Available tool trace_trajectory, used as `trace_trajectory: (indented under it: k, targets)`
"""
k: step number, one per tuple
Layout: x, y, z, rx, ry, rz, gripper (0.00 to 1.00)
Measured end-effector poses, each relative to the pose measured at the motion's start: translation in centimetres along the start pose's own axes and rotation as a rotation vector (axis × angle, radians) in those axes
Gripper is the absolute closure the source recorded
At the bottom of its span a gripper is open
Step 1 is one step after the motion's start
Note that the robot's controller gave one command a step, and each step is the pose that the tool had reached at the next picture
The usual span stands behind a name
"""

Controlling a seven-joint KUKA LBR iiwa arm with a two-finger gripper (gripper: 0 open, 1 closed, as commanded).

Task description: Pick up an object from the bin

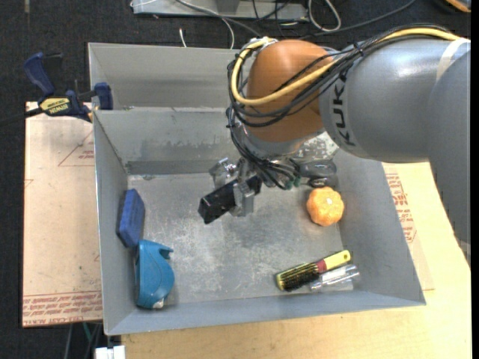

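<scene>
Nearest the front wall of the bin a brush with a yellow handle was seen lying flat, a clear part alongside it; it was judged light and stiff, best taken across the narrow handle. In the front-left corner a rounded blue case lay on its side – smooth plastic, likely slippery, and wide for a pinch; just behind it, touching or nearly so, a flat dark-blue block leaned against the left wall, where little room for a hold was left.

Further in, towards the right wall, an orange ball rested alone on the bin floor; it was judged light and perhaps a little soft, apt to roll, and best taken across its middle from above. It was the thing nearest the gripper, yet apart from it.

The gripper was set low over a bare patch in the middle of the floor – nothing could be made out in its hold; whether it was spread or pressed together could not be told.

Furthest back, under the arm, a crumpled clear wrapper was partly hidden; it was judged flimsy and easily crushed.
</scene>
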State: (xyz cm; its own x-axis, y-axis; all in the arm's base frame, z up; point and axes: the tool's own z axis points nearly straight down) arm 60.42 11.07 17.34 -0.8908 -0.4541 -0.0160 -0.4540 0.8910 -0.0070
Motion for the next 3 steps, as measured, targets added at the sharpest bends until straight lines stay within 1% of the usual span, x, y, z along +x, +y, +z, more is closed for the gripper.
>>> trace_trajectory:
  k: [1,2,3]
  targets:
    - [-0.6,0.3,0.1,0.002,-0.008,-0.077,1.00]
    - [-1.0,0.1,-5.7,-0.001,-0.001,-0.062,1.00]
    - [-0.4,0.2,-13.3,-0.003,0.003,-0.046,1.00]
